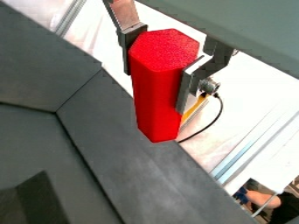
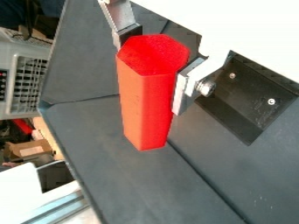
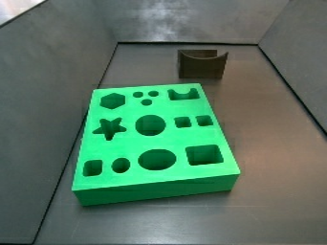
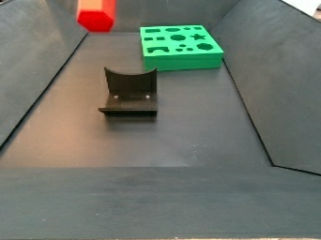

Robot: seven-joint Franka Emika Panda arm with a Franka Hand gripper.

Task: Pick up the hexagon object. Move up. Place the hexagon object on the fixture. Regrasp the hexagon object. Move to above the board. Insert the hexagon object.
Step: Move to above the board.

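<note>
On my wrist feeds I see the gripper [image 1: 167,59] clamped on the hexagon object [image 1: 159,83], its silver fingers [image 1: 125,26] pressing opposite flats of the red prism, which hangs lengthwise between them above the dark floor. In a wrist view the fixture [image 2: 249,98] sits just beside and below the held piece. In a side view only the red end of the hexagon object [image 4: 97,16] pokes in at the upper edge, well above the floor; the gripper itself is out of frame there. The fixture [image 4: 128,94] stands between that spot and the board [image 4: 181,47], its curved notch holding nothing. On the board [image 3: 155,144] every shaped hole I can see is unfilled, the hexagonal hole [image 3: 114,100] included.
</note>
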